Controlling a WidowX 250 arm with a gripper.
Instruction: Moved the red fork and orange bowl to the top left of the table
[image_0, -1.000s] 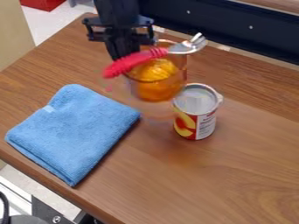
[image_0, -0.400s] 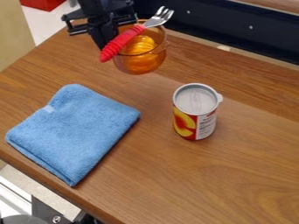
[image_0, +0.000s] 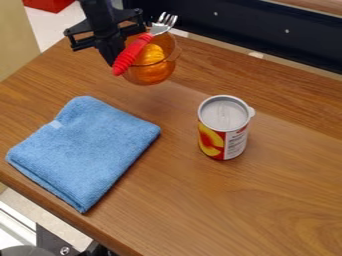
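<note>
Noted the gripper (image_0: 111, 58) clenched on the left rim of the orange bowl (image_0: 153, 74), over the table's (image_0: 194, 192) far left. The red fork (image_0: 133, 52) slanted across the bowl, tines far and right; I couldn't tell whether its handle touched the gripper.

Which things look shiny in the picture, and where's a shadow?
Camera view: bright glints on the see-through, round orange bowl; a pale shine on the grey top of the round red-and-yellow can; a dark shadow along the lower right edge of the folded blue cloth.
</note>
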